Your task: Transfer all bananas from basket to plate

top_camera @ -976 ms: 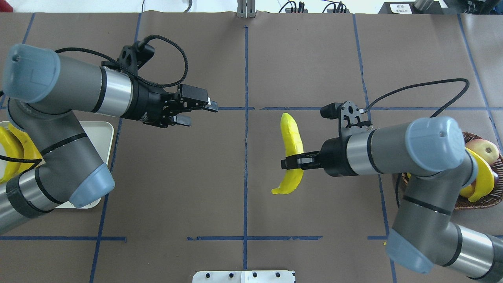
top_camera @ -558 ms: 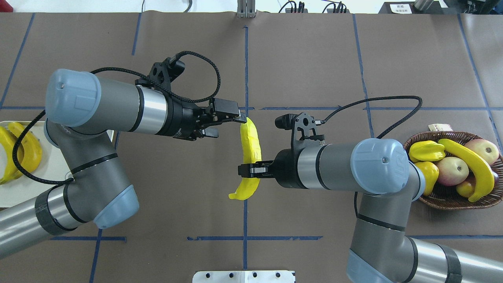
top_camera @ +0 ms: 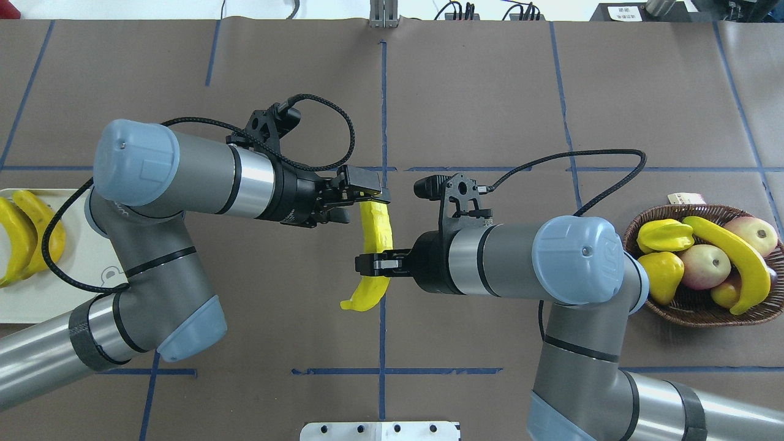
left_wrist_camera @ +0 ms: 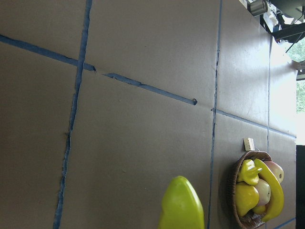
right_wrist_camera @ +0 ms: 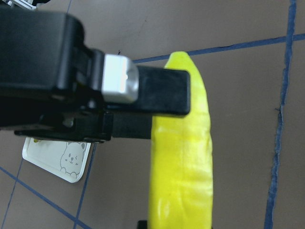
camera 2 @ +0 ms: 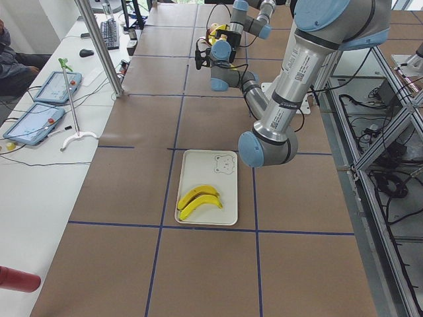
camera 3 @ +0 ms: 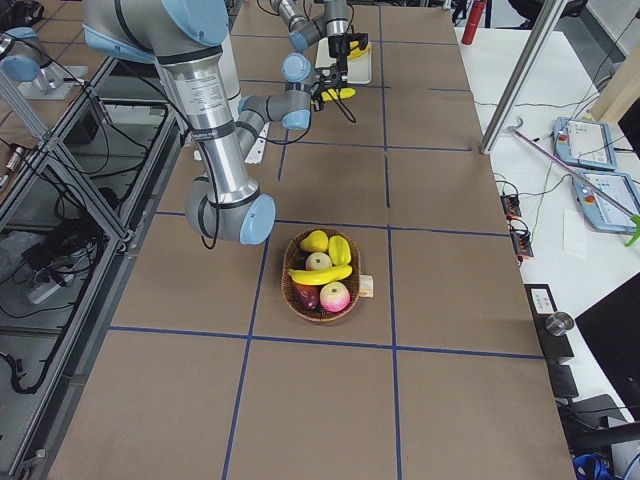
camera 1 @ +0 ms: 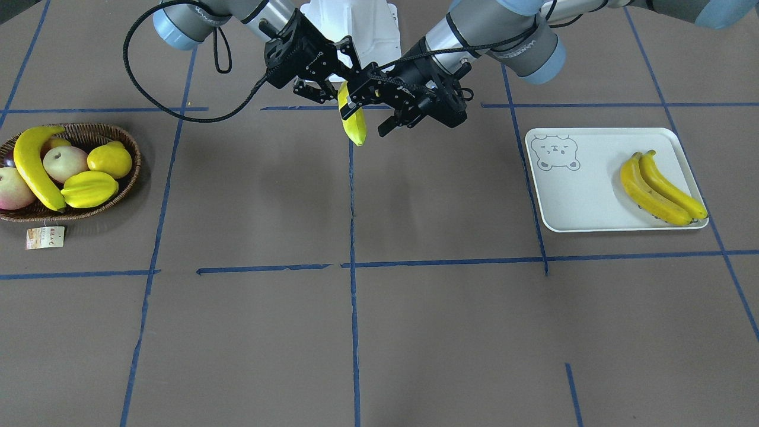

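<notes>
A yellow banana (top_camera: 375,245) hangs in the air over the table's centre line. My right gripper (top_camera: 371,264) is shut on its middle. My left gripper (top_camera: 360,199) is open, with one finger on each side of the banana's far end (right_wrist_camera: 183,81). Another banana (top_camera: 734,257) lies across the fruit in the wicker basket (top_camera: 698,309) at the right. Two bananas (camera 1: 659,188) lie side by side on the bear-printed plate (camera 1: 578,201) at my left.
The basket also holds apples (top_camera: 704,266), a starfruit (top_camera: 664,236) and a lemon-like fruit (top_camera: 661,272); a paper tag (camera 1: 44,237) lies beside it. Blue tape lines cross the brown table. A side table with tablets (camera 2: 39,105) and a seated person (camera 2: 10,56) lies beyond.
My right arm carried the banana left to the centre line. My left arm swung in from the plate, and its open fingers now straddle the banana's far end.
</notes>
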### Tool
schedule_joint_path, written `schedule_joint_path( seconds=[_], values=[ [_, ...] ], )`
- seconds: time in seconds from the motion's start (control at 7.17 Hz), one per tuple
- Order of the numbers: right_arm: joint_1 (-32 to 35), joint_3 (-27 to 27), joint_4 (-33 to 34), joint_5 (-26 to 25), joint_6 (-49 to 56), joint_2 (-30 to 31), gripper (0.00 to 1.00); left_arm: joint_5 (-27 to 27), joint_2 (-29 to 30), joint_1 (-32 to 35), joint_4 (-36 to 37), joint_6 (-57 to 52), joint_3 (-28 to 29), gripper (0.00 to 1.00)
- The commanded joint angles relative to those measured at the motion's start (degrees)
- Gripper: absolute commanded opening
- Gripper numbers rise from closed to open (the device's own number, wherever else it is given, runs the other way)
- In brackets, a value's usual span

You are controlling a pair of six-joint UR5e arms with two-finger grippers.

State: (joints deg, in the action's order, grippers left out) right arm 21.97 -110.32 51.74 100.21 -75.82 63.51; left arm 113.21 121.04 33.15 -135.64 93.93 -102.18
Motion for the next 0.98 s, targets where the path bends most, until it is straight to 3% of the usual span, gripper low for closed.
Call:
schedule_joint_path(
  seconds=[0.0, 0.56, 0.84],
  values=[
    [-0.09, 0.02, 0.03, -0.27, -0.03, -0.23, 0.19, 0.00, 0.25, -0.80, 0.03, 0.12, 0.05, 0.82],
    [-0.79, 1.07, 0.03, -1.77, -0.03, -1.55, 0.19, 0.00, 0.25, -1.16, -0.06, 3.54, -0.13, 0.68],
    [-0.79, 1.07, 0.03, -1.77, -0.03, -1.55, 0.20, 0.00, 0.16, -1.16, 0.02, 3.63, -0.13, 0.25]
  ],
)
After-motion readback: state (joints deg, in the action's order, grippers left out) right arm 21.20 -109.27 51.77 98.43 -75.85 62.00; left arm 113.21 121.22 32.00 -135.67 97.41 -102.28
